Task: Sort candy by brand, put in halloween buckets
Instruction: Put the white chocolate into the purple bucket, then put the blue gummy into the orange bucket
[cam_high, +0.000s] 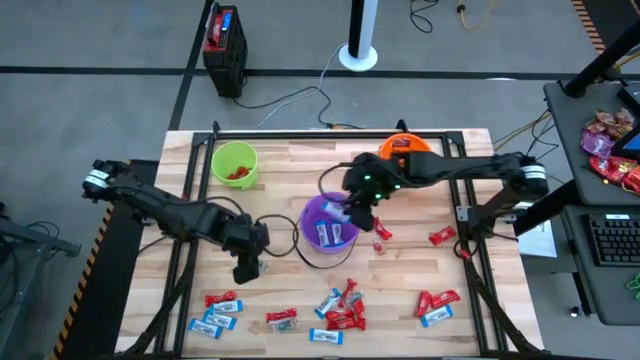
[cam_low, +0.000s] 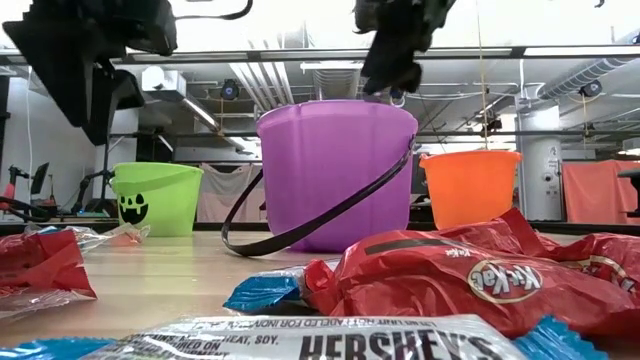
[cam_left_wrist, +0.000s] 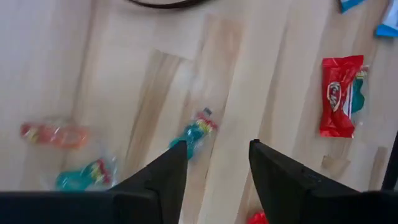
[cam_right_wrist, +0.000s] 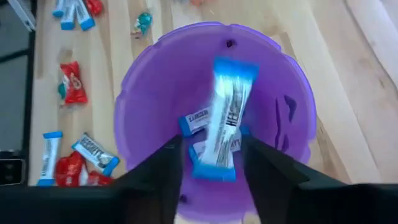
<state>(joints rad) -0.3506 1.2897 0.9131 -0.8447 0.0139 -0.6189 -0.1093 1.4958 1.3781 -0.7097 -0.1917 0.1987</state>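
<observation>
Table (cam_high: 300, 160): wooden top carrying three buckets along the far half and loose candy along the near edge.
Purple bucket (cam_high: 328, 225): near table centre, handle folded down toward the left arm; blue-and-white bars already inside.
Green bucket (cam_high: 235, 163): far-left corner, red pieces in it.
Orange bucket (cam_high: 404, 147): far edge, right of centre, partly under the right arm.
Right gripper (cam_right_wrist: 211, 152): directly above the purple bucket, fingers spread, gripping nothing; a blue-and-white bar (cam_right_wrist: 225, 118) lies just ahead of the fingertips, over the bucket's interior, apparently released.
Left gripper (cam_left_wrist: 217, 158): left of the purple bucket, over bare wood, fingers apart and empty.
Candy row (cam_high: 335, 310): near edge, red and blue-white wrappers mixed, in clusters from left to right.
Teal-wrapped piece (cam_left_wrist: 196, 132): just beyond the left fingertips, long axis roughly in line with the gap between them.
Key relation: left arm is nearer the near-left cluster; that piece lies straight ahead of and below its fingers, so a descent looks sufficient.
</observation>
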